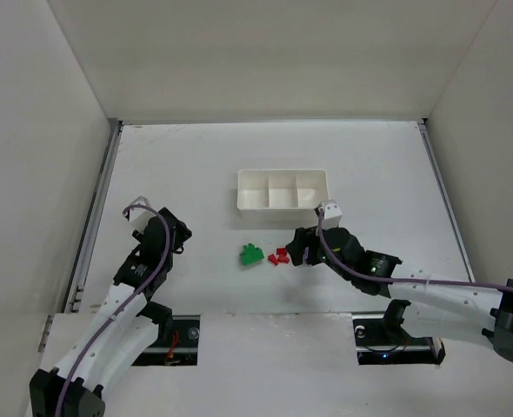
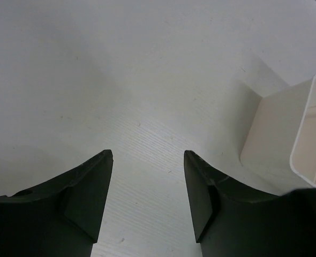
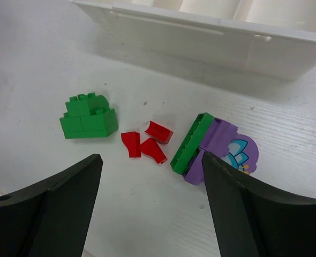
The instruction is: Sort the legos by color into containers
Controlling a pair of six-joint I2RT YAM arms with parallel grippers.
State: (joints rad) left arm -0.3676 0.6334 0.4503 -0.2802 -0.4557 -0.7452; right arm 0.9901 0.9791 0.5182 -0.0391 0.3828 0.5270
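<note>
Dark fingers [image 3: 51,209] of the right gripper [image 3: 151,158] fill the bottom corners of the right wrist view, spread wide and holding nothing. Between and just beyond them the legos lie on the white table [image 3: 35,64]. A green block [image 3: 88,119] of stacked bricks sits to the left and three small red pieces [image 3: 153,150] cluster in the middle. To the right, a thin green plate [image 3: 192,142] is tilted on edge against a purple piece [image 3: 222,143] with a printed pattern. Whether that purple piece touches the right-hand finger cannot be told. Behind them runs the long wall of the white tray [image 3: 201,43], near every brick but apart from it.

From the top camera the green block [image 1: 252,254] and red pieces [image 1: 280,256] show only as specks, and the plate and purple piece are hidden under the right gripper [image 1: 298,248]. Only this view shows the tray [image 1: 278,208] whole, its three compartments side by side.

The right arm [image 1: 439,300] reaches low from its base at the lower right, leftward across the table, with the wrist angled toward the pile. The left arm [image 1: 117,300] rises from the lower left with its elbow bent. The left gripper [image 1: 178,233] sits well apart from the legos. Its own wrist view shows that gripper [image 2: 148,155] with jaws parted over the table's surface, and one corner of the tray [image 2: 278,134] at the right edge.
</note>
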